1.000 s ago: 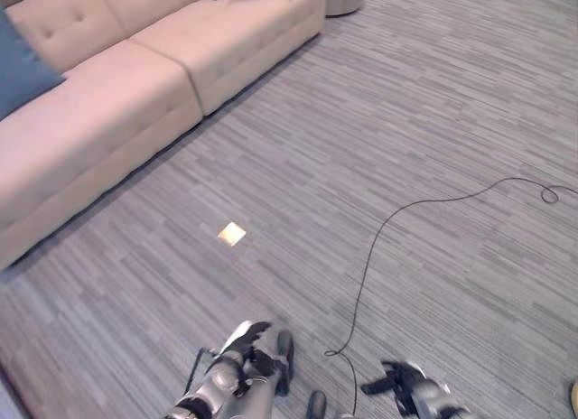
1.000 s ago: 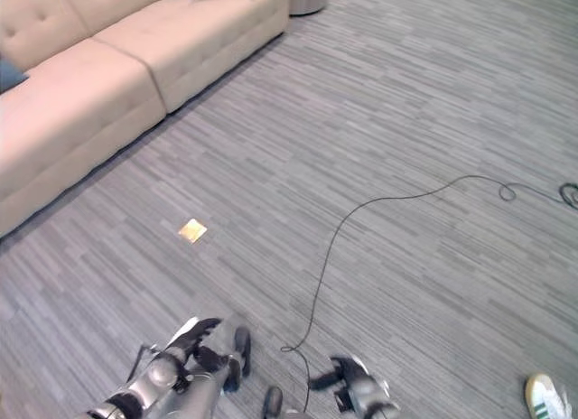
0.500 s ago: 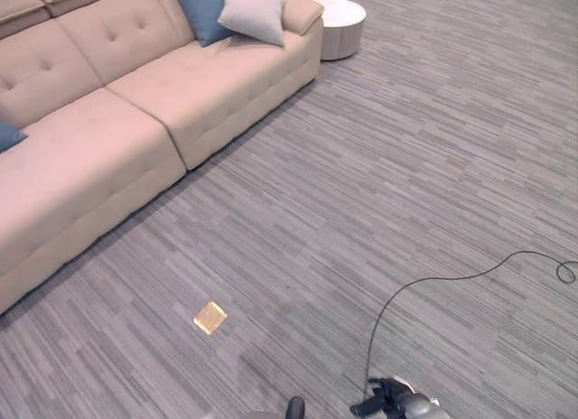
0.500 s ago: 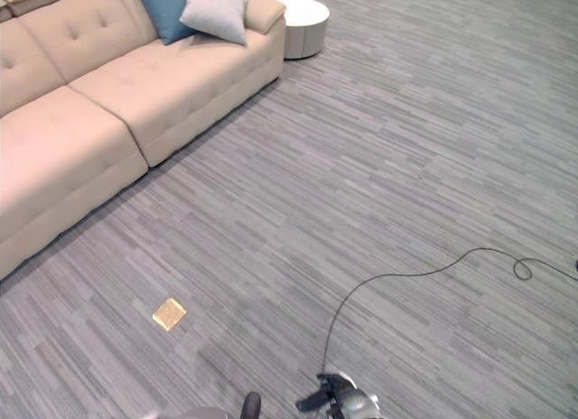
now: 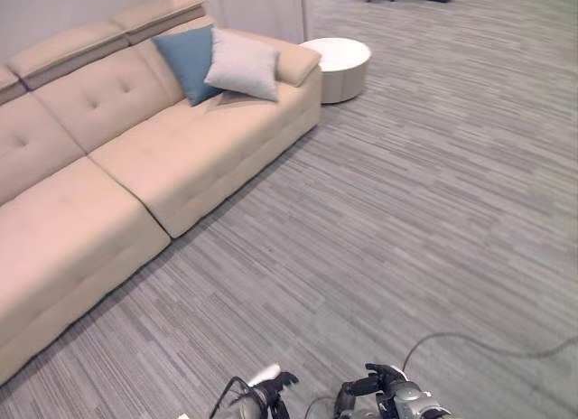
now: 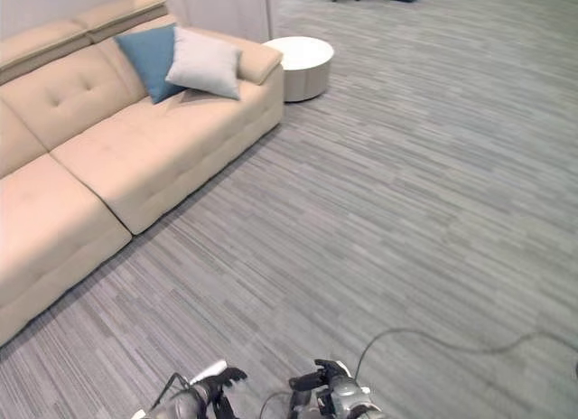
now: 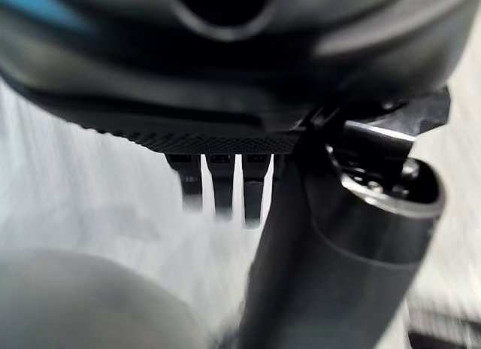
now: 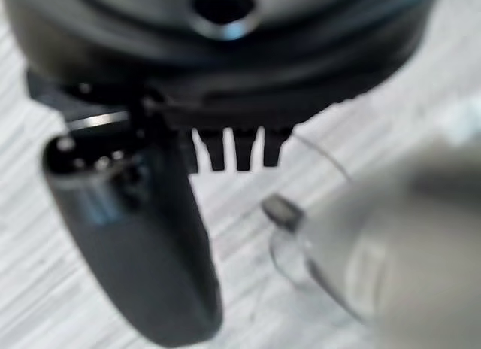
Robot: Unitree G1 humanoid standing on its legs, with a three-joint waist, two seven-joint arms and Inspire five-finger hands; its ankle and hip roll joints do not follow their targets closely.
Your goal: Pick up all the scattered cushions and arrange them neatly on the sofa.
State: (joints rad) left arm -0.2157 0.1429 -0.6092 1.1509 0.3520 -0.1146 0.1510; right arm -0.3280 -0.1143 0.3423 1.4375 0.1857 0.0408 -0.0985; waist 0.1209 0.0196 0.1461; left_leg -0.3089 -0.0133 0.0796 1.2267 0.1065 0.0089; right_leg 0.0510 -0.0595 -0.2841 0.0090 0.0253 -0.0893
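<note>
Left hand (image 5: pixel 267 394) and right hand (image 5: pixel 379 394) low, side by side, fingers straight, holding nothing: free for next pickup. Blue cushion (image 5: pixel 186 61) and grey cushion (image 5: pixel 242 66) far ahead-left, propped against sofa (image 5: pixel 135 166) armrest end. Floor (image 5: pixel 406 211) between shows no cushion.

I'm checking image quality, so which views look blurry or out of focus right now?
Left wrist view: left hand close and soft, floor smeared. Right wrist view: right hand soft and blurred, a pale blurred shape beside it. Eye views: sofa and both cushions sharp.
</note>
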